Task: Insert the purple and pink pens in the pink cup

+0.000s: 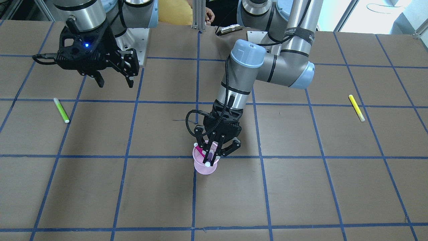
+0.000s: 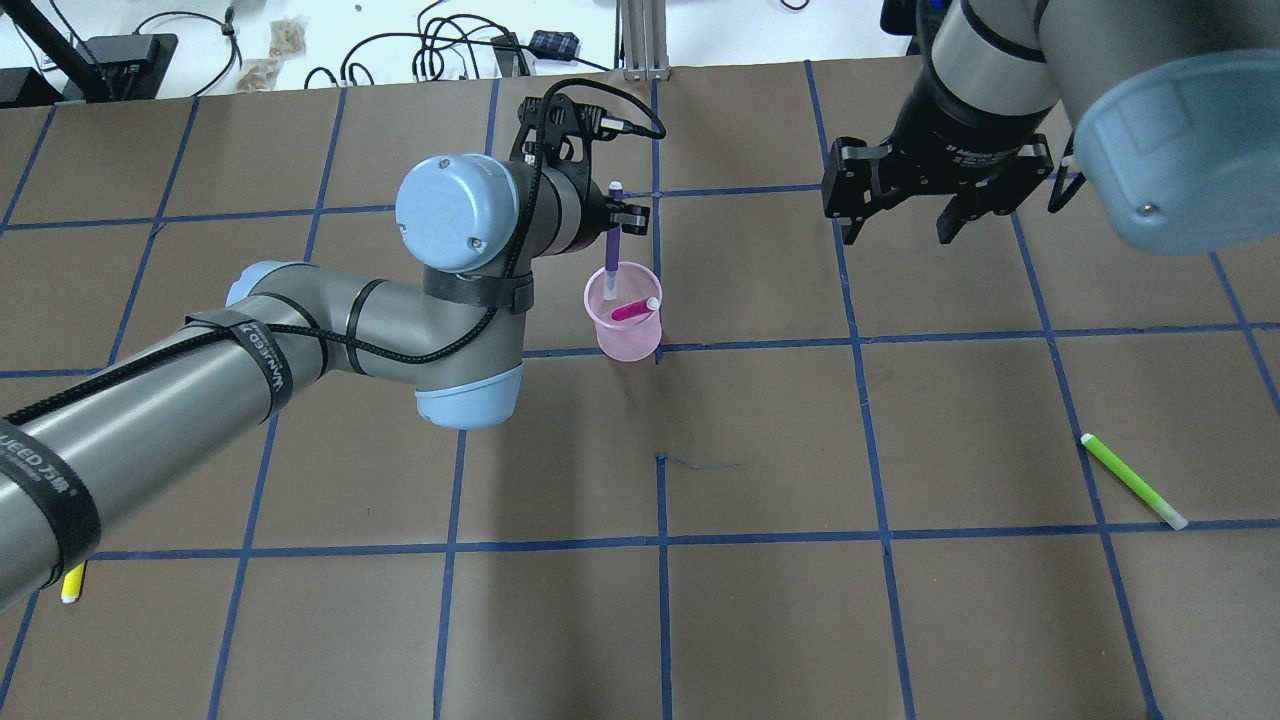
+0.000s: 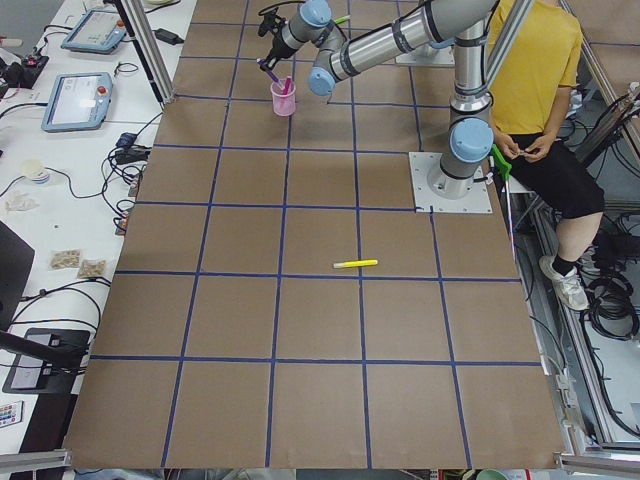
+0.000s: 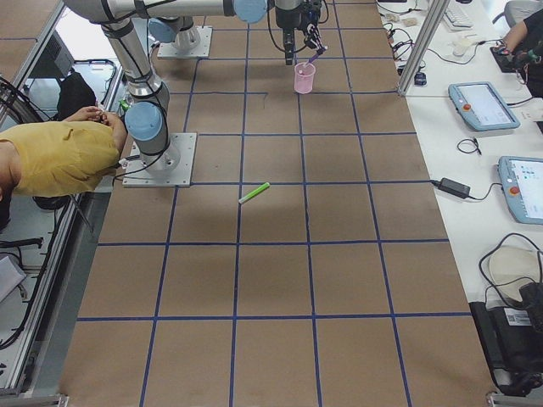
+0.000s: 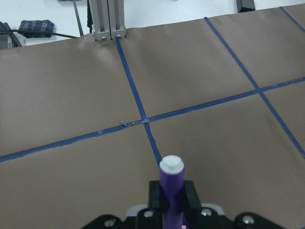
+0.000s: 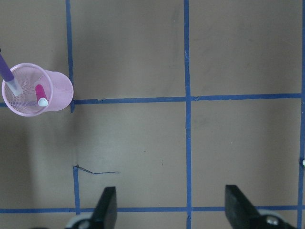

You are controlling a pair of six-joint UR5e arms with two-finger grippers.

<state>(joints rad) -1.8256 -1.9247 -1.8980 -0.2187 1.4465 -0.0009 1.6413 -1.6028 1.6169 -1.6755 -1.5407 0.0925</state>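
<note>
The pink mesh cup [image 2: 627,330] stands upright near the table's middle and also shows in the front view [image 1: 204,168] and the right wrist view [image 6: 57,93]. The pink pen [image 2: 633,310] leans inside it. My left gripper [image 2: 613,222] is just above the cup's far rim, shut on the purple pen [image 2: 611,250]. It holds the pen at a clear slant, white end up [image 5: 171,168], with the lower tip inside the cup mouth [image 6: 14,86]. My right gripper [image 2: 897,230] hovers open and empty to the cup's right, well apart from it.
A green pen [image 2: 1133,481] lies on the table at the near right. A yellow pen [image 1: 356,107] lies on the robot's left side. A person in a yellow shirt [image 3: 540,50] sits behind the robot's base. An aluminium post [image 5: 107,19] stands at the far edge.
</note>
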